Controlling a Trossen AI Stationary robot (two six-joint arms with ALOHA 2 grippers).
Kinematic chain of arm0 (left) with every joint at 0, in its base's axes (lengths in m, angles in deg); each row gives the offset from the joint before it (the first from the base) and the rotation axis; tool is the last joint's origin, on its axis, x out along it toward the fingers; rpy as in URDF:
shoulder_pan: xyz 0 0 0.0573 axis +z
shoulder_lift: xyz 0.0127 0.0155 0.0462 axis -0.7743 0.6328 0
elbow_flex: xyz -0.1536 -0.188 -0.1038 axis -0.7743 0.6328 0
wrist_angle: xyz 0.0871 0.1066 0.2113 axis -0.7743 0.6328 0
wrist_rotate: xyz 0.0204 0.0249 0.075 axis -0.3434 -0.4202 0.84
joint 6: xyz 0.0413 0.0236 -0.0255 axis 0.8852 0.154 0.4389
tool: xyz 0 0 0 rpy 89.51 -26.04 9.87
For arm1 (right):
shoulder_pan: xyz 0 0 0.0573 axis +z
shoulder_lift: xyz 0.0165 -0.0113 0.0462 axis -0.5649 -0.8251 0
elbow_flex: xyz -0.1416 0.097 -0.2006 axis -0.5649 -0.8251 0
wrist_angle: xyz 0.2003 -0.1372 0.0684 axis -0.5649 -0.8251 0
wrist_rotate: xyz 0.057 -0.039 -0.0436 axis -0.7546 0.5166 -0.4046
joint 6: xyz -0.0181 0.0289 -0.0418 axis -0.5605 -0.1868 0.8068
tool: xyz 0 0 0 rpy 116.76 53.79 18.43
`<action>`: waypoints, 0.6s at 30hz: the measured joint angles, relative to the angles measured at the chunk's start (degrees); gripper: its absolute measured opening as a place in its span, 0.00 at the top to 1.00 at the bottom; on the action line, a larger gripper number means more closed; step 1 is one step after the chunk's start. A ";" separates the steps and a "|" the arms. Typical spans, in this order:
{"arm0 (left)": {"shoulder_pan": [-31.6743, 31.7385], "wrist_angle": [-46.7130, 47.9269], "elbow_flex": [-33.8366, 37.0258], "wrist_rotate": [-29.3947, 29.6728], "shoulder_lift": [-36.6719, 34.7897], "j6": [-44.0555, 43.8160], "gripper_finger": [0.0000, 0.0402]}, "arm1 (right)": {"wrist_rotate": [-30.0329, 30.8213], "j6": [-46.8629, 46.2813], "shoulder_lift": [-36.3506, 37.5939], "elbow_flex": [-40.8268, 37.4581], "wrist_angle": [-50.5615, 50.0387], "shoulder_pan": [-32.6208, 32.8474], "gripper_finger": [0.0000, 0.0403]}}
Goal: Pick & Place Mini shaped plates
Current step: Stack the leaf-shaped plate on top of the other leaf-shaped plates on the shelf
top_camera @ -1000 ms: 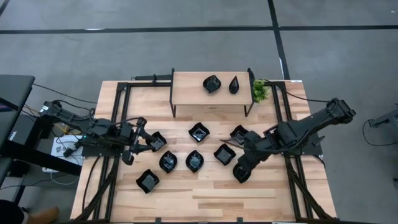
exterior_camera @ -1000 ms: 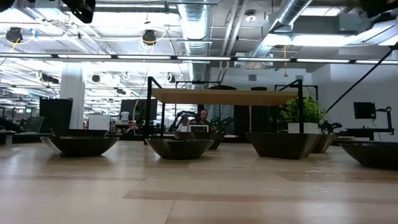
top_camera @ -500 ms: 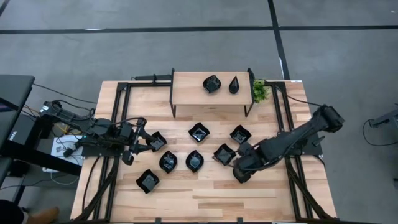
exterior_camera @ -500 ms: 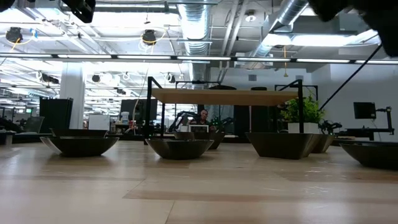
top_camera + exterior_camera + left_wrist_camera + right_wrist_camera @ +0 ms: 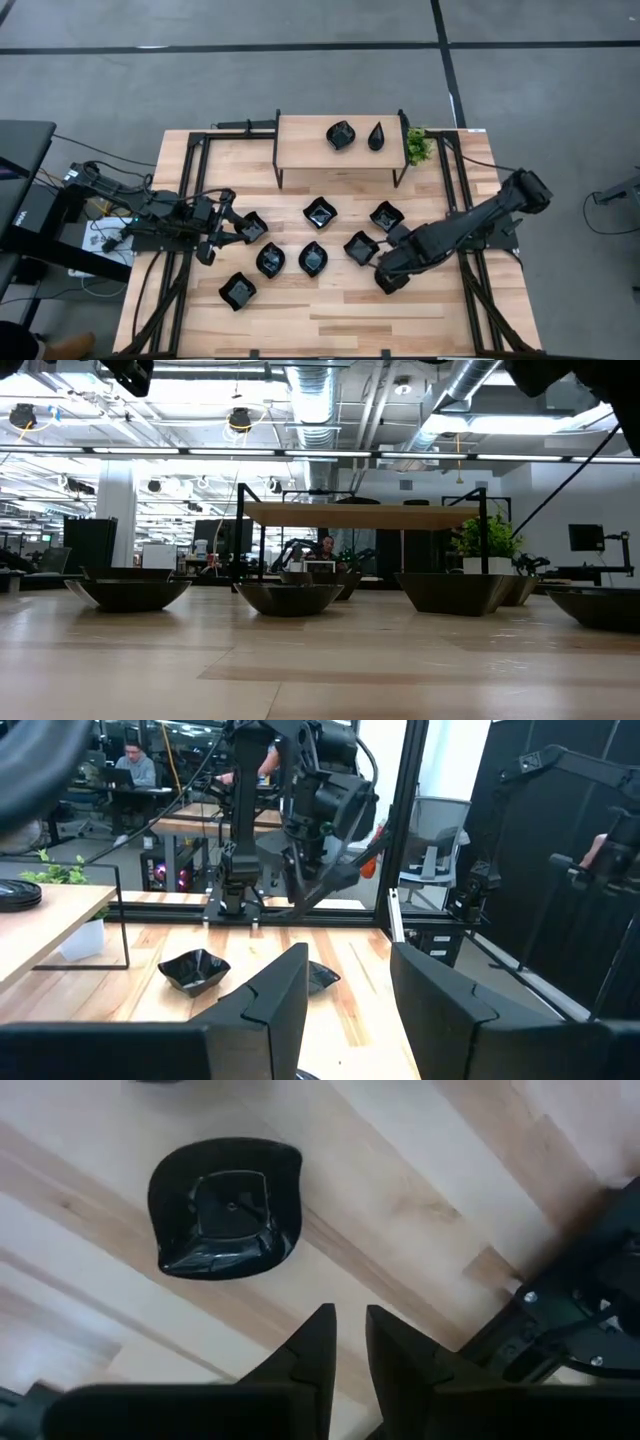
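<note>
- The right gripper (image 5: 388, 277) sits low over the table's right half; in the high view the arm covers whatever lies under it.
- In its wrist view the right fingers (image 5: 318, 1348) stand narrowly apart with bare wood in the gap and nothing held; a wavy-edged plate (image 5: 226, 1208) lies on the wood beyond the tips, apart from them.
- The left gripper (image 5: 232, 228) is held still well above the table near its left edge, beside a plate (image 5: 252, 226) in the high view but not touching it.
- The left fingers (image 5: 270, 1003) stand part open with nothing between them; that plate is hidden below this view, and a few farther plates show past the tips.
- Six more plates lie loose on the table in the high view, one (image 5: 238, 291) nearest the front left.
- Two plates, one wavy (image 5: 341, 134) and one teardrop (image 5: 376, 136), sit on the raised shelf (image 5: 300, 145), with a plant (image 5: 417, 147) at its right end.
- In the low view the plates show only as dark rims side-on, and the one at the right (image 5: 598, 606) is cut off by the frame.
- The arms there are only dark shapes at the top corners; the left gripper is out of view.
- A person (image 5: 133, 767) sits at a desk far behind, partly blocked by things in front.
</note>
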 joint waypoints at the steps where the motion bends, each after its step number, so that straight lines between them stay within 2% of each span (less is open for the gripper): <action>1: 0.01 0.01 0.00 0.00 0.00 0.11 0.64 | 0.78 0.02 0.77 0.00 -0.41 -0.02 0.87; 11: 0.01 -0.04 0.00 0.00 0.00 0.11 0.64 | 2.82 -4.07 12.85 -2.01 0.45 0.02 0.87; 13: -0.01 -0.07 0.00 0.00 0.00 0.11 0.64 | 2.73 -7.43 16.53 -5.82 4.77 0.51 0.87; 18: -0.02 -0.21 0.00 -0.02 0.00 0.09 0.64 | 5.62 -14.51 22.34 -16.38 23.62 2.40 0.87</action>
